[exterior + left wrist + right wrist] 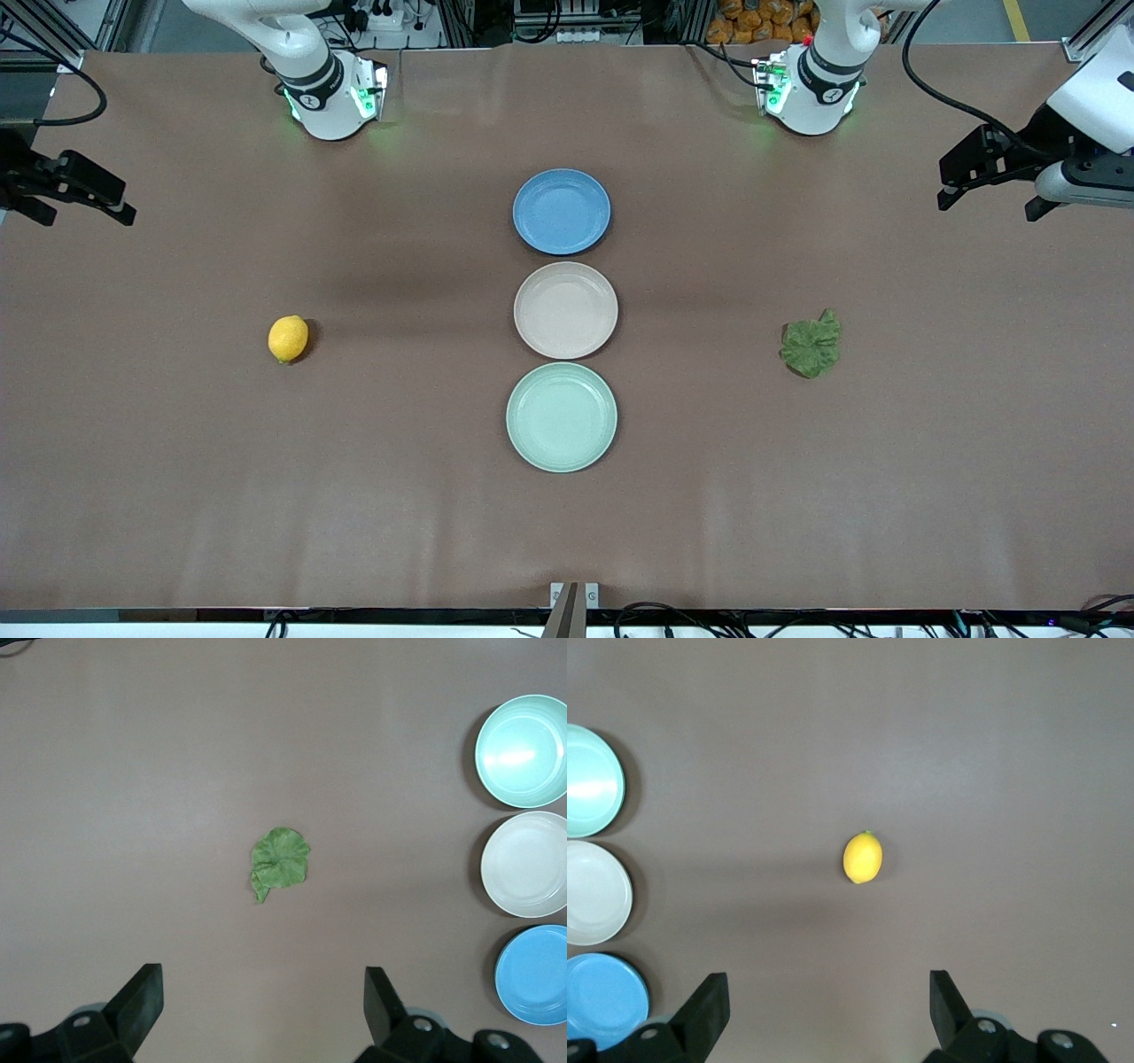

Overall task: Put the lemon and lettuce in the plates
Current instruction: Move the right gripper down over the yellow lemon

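The yellow lemon [288, 338] lies on the table toward the right arm's end; it also shows in the right wrist view [863, 858]. The green lettuce [811, 346] lies toward the left arm's end and shows in the left wrist view [281, 861]. The beige-pink plate [565, 310] and the mint green plate [562, 416] sit empty at mid-table, the mint one nearer the front camera. My left gripper [990, 204] [263, 973] is open and empty, high over its end of the table. My right gripper [84, 215] [827, 977] is open and empty, high over its end.
A blue plate [562, 211] sits empty in the same row, farthest from the front camera, next to the beige-pink one. The three plates also show at the edge of both wrist views. The table is brown.
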`<state>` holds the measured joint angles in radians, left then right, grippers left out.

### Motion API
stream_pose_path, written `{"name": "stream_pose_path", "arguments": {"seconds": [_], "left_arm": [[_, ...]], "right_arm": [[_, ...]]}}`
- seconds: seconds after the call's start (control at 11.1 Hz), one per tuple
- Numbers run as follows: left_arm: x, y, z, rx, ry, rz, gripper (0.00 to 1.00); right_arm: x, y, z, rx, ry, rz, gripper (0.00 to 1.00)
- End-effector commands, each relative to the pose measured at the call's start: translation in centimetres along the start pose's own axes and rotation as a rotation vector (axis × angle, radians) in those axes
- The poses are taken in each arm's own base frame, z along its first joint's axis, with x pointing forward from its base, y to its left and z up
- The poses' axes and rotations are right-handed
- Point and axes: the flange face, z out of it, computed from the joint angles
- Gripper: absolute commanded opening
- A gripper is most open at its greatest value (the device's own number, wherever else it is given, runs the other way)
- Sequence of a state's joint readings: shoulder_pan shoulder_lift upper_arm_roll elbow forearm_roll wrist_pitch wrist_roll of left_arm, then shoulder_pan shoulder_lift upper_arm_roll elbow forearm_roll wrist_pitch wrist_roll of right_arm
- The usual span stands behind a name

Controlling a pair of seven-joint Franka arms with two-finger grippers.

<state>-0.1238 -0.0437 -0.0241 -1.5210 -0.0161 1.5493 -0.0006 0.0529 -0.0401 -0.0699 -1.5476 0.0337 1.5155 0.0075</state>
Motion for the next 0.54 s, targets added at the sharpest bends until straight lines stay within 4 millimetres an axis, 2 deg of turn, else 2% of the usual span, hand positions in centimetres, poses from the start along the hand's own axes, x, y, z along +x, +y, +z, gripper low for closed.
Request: {"name": "stream_pose_path", "arguments": {"seconds": [0.0,0.18,0.27,0.45], "left_arm": [[-0.1,-0.3,-0.4,-0.016,-0.006,0.030,1.00],[-0.1,-0.4,-0.4,-0.017,-0.005,0.022,1.00],[-0.1,-0.3,-0.4,-0.016,-0.006,0.027,1.00],[-0.1,-0.3,-0.2,-0.016,-0.009,0.021,1.00]], "right_arm": [[1.0,-4.2,4.9,0.015,-0.050,-0.061,1.00],[1.5,-7.8,10.2,0.023,-0.055,-0.079,1.00],[1.5,-8.1,10.7,0.022,-0.059,-0.063,1.00],[1.6,-7.1,10.5,0.021,-0.059,-0.059,1.00]]}}
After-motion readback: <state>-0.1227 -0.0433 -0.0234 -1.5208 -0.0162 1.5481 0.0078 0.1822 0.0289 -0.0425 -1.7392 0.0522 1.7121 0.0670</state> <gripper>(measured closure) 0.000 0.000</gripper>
